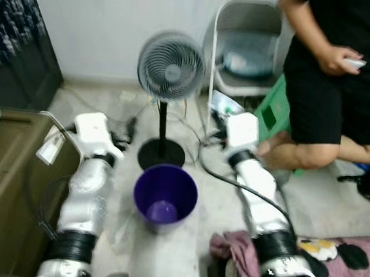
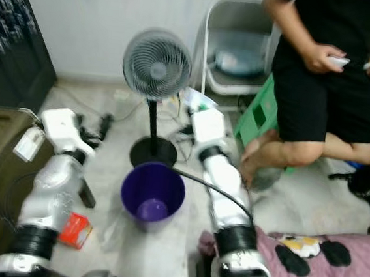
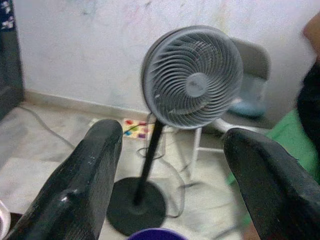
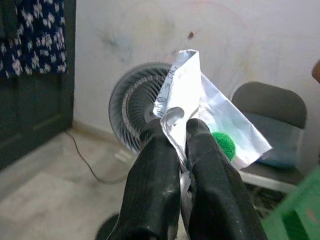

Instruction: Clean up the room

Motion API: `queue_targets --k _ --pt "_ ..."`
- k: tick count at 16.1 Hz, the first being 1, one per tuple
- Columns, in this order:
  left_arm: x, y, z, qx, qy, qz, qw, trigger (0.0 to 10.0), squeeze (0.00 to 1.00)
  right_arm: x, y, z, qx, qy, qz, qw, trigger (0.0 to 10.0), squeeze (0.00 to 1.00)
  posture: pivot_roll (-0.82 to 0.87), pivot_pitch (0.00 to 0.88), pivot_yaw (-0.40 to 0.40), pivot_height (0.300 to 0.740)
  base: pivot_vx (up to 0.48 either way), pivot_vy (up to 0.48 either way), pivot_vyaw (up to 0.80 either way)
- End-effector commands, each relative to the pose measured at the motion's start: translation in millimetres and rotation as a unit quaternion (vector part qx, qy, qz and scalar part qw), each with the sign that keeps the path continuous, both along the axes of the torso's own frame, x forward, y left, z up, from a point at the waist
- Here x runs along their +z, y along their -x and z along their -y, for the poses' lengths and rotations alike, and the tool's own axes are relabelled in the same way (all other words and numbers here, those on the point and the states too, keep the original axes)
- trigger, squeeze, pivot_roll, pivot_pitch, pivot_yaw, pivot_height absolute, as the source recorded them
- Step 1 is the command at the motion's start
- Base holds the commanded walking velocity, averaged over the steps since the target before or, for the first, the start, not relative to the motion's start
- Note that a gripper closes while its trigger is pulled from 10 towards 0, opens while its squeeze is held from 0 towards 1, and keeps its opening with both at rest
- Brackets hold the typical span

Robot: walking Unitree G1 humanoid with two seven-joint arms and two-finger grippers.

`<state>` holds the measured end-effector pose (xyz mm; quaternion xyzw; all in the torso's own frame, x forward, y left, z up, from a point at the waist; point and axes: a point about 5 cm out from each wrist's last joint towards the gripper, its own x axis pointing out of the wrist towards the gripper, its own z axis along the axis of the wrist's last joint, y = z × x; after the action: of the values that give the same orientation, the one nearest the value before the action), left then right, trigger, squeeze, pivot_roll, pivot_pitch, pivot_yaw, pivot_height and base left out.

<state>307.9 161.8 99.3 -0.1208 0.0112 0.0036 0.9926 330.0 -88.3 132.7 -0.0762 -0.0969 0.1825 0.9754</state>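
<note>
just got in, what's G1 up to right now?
Tidying the room. The right gripper is shut on a crumpled silver wrapper, held up beyond the purple bin on the floor between the arms. The left gripper is open and empty, pointing at the pedestal fan. A person sits on the robot's right, holding controllers.

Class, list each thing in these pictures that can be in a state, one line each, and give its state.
Left pincer: open, holding nothing.
Right pincer: shut on the crumpled silver-and-white wrapper.
Round purple plastic bin: upright, open-topped, on the floor between the arms.
Grey pedestal fan: standing upright behind the bin.
Grey folding chair: unfolded, a pale blue cushion on its seat.
</note>
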Motion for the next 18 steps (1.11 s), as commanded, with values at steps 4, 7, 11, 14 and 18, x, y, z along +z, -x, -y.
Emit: queue_targets --k 4,7,11,14,18 --pt "2.6 -3.2 11.7 -0.007 0.007 0.001 1.0 10.0 0.0 0.3 -2.4 13.5 -0.02 0.005 0.001 1.0 10.0 0.0 0.01 0.0 -0.027 0.74 0.0 0.0 0.0" --pt "3.0 -4.3 11.4 -0.009 0.003 0.0 1.0 10.0 0.0 1.3 -2.1 11.6 -0.015 0.009 0.006 1.0 10.0 0.0 0.01 0.0 -0.024 0.74 0.0 0.0 0.8" --pt "3.8 -5.3 13.8 -0.012 0.005 0.002 1.0 10.0 0.0 0.9 -2.8 11.9 -0.016 0.007 0.005 1.0 10.0 0.0 0.01 0.0 -0.024 0.74 0.0 0.0 0.8" --pt "4.0 -5.4 14.5 -0.014 0.006 0.004 1.0 10.0 0.0 0.6 -2.8 12.2 -0.016 0.007 0.004 1.0 10.0 0.0 0.01 0.0 -0.025 0.74 0.0 0.0 0.73" --pt "5.4 -5.0 18.4 -0.027 0.012 0.013 0.999 10.0 0.0 -0.3 -3.2 13.6 -0.019 0.003 0.001 1.0 10.0 0.0 0.01 0.0 -0.026 0.74 0.0 0.0 0.0"
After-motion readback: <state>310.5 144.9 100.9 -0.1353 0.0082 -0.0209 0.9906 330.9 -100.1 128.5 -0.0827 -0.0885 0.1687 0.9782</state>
